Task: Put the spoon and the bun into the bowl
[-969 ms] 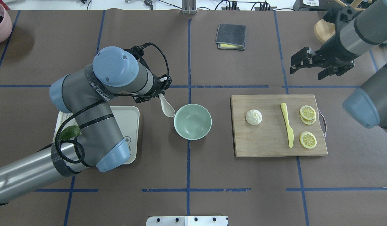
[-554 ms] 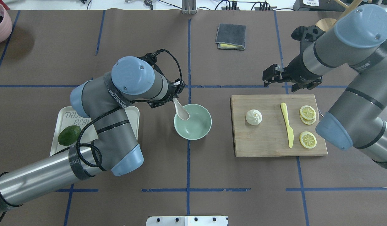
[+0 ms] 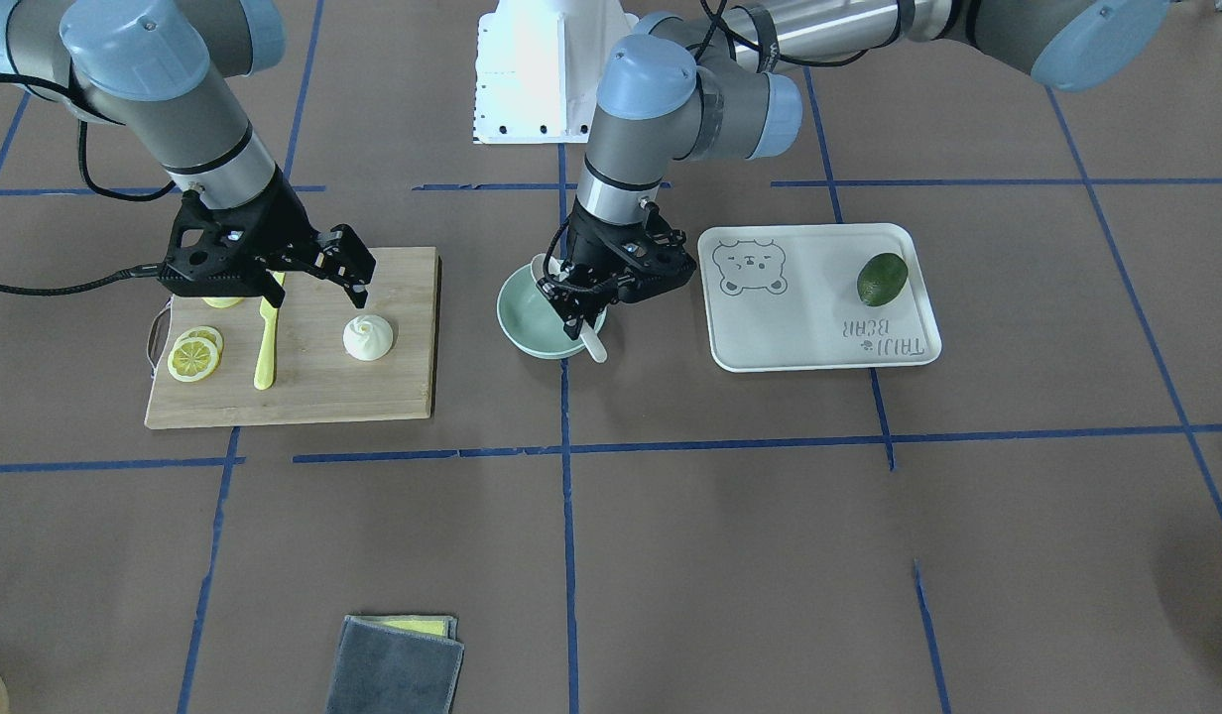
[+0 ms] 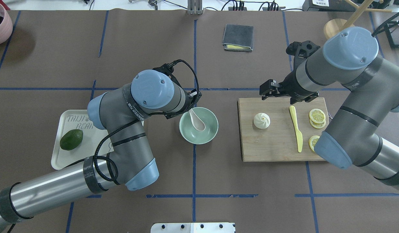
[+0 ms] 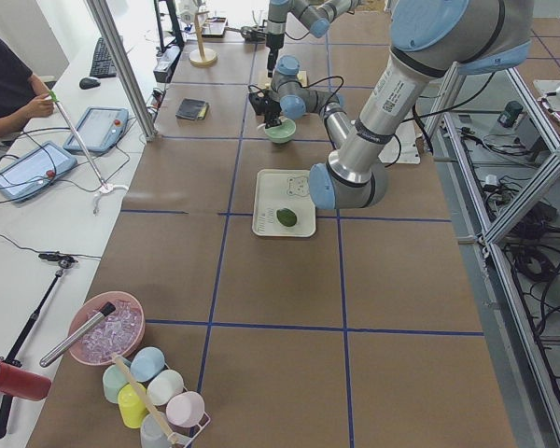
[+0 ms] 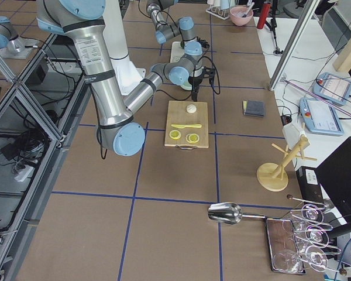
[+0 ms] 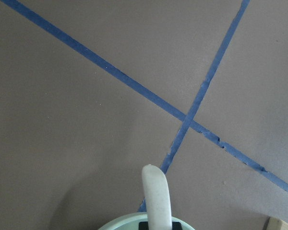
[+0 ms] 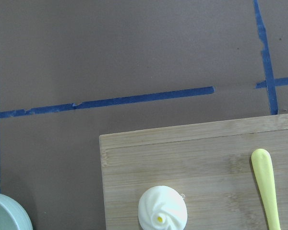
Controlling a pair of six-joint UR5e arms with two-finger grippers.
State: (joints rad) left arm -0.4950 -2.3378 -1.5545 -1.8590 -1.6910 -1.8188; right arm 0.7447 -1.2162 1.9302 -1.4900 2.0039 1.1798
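Note:
My left gripper (image 4: 189,108) is shut on the handle of the white spoon (image 4: 198,122) and holds it tilted, scoop down, inside the pale green bowl (image 4: 210,134); I cannot tell whether the scoop touches the bowl. In the left wrist view the spoon (image 7: 156,194) points away over the bowl's rim (image 7: 120,225). The white pleated bun (image 4: 261,120) sits on the wooden board (image 4: 277,145). My right gripper (image 4: 270,91) is open and empty, above the board's far edge, just beyond the bun. The right wrist view shows the bun (image 8: 162,214) below.
A yellow knife (image 4: 296,127) and lemon slices (image 4: 317,116) lie on the board right of the bun. A white bear-print tray (image 4: 89,142) with an avocado (image 4: 71,139) sits left of the bowl. A grey cloth (image 4: 238,38) lies at the back.
My left gripper has carried the spoon rightwards from beside the bowl to inside it. My right arm has swung left, bringing its open gripper to the board's far edge near the bun.

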